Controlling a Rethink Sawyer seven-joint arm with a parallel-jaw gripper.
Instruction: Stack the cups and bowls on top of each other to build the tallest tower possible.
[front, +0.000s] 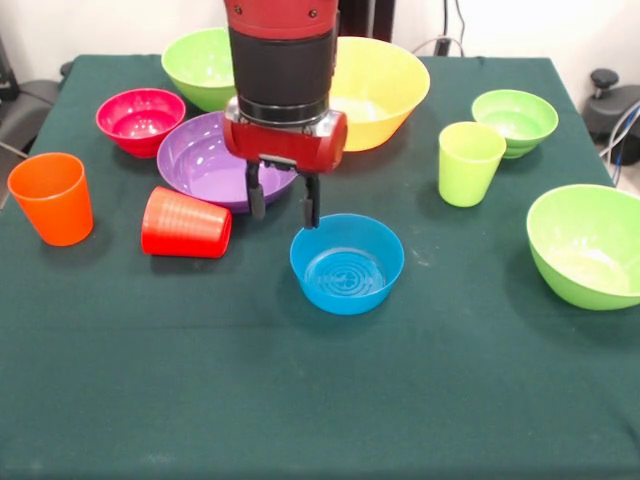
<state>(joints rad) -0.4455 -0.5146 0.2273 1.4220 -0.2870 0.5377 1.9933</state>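
Note:
My gripper is open and empty, hanging just above the table between the purple bowl and the blue bowl, at the blue bowl's far left rim. The red cup lies on its side left of the gripper. The orange cup stands upright at the far left. The lime green cup stands upright at the right. The yellow bowl sits behind the arm. The magenta bowl is left of the purple one. No tower stands.
Three lime green bowls: one at the back left, a small one at the back right, a large one at the right edge. All rest on a dark green tablecloth.

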